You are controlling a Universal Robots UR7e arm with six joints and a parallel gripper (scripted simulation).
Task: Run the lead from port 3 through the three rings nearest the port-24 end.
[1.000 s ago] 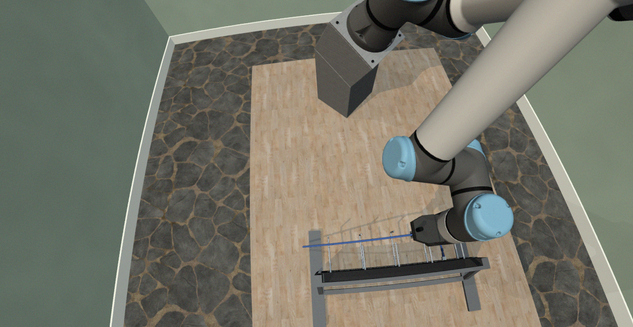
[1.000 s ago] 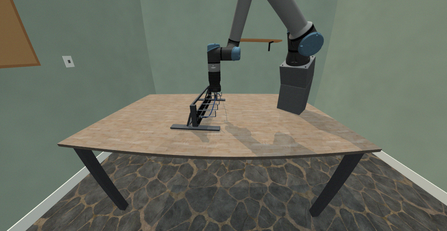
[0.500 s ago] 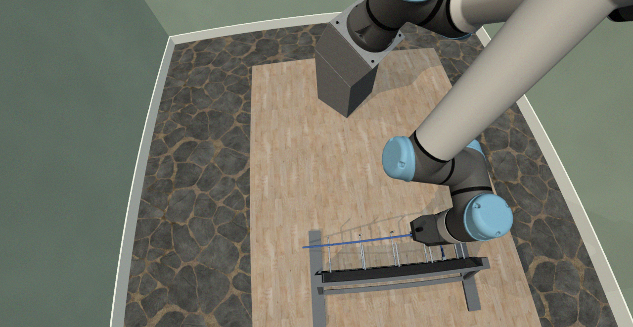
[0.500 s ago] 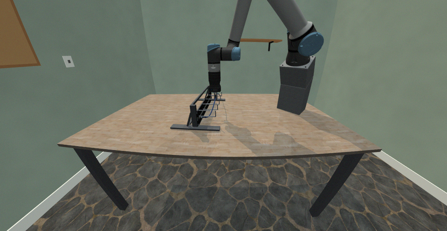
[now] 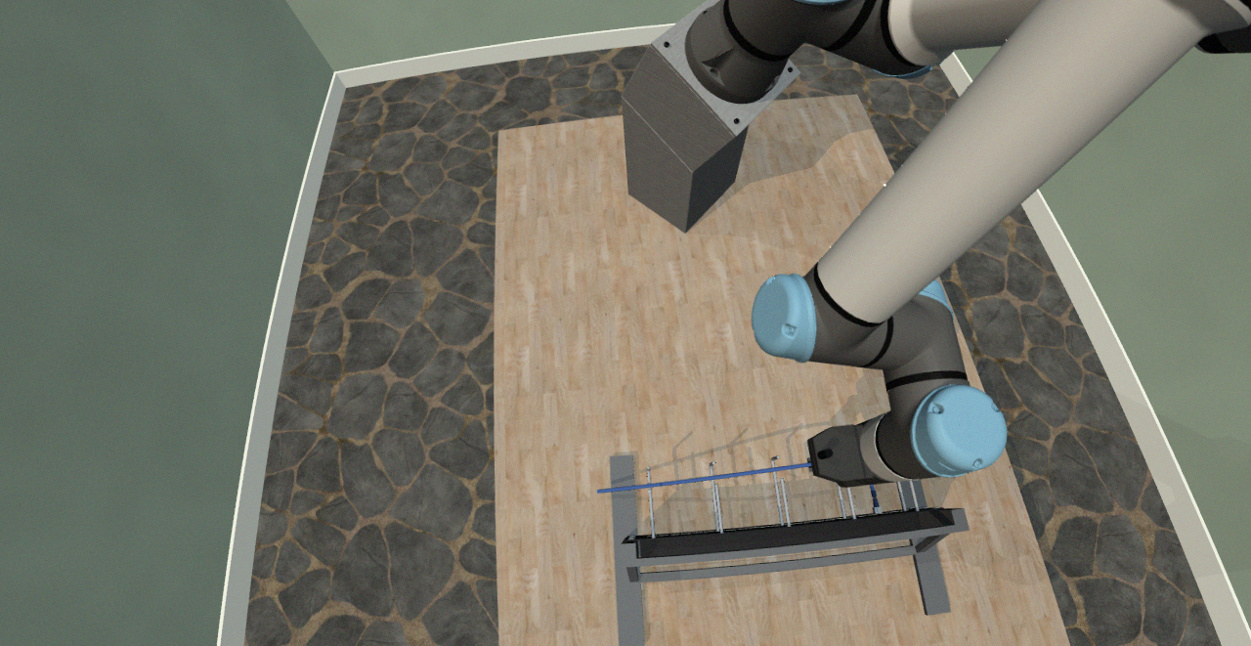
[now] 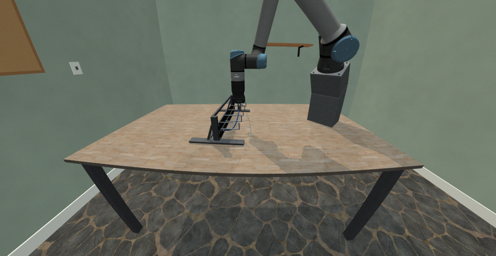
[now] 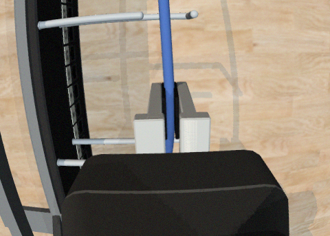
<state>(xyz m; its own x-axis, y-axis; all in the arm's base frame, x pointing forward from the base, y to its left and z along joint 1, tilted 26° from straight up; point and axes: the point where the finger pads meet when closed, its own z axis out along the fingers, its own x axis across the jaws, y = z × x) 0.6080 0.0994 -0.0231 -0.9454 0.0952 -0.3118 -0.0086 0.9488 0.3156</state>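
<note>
My gripper (image 5: 811, 465) (image 6: 239, 106) (image 7: 169, 99) is shut on the blue lead (image 5: 682, 479) (image 6: 237, 116) (image 7: 165, 36) in front of the panel (image 5: 787, 537) (image 7: 51, 74). From port 3 the lead goes under my gripper, then along the port-24 end to a free end beyond the last ring. Seen from above, it crosses the three end rings (image 5: 652, 515) (image 5: 718, 515) (image 5: 784, 506) near their fronts. In the wrist view it passes through the gap of the ring ahead (image 7: 103, 19). The exterior view shows it sagging low towards the nearest ring. Its height in each ring is unclear.
The rack stands upright on two feet (image 5: 624, 511) (image 6: 216, 141) on the wooden table (image 5: 568, 292) (image 6: 294, 133). The other rings stand beneath and beside my gripper at the port-1 end. The robot's pedestal (image 5: 682, 151) (image 6: 326, 98) stands on the side the panel faces.
</note>
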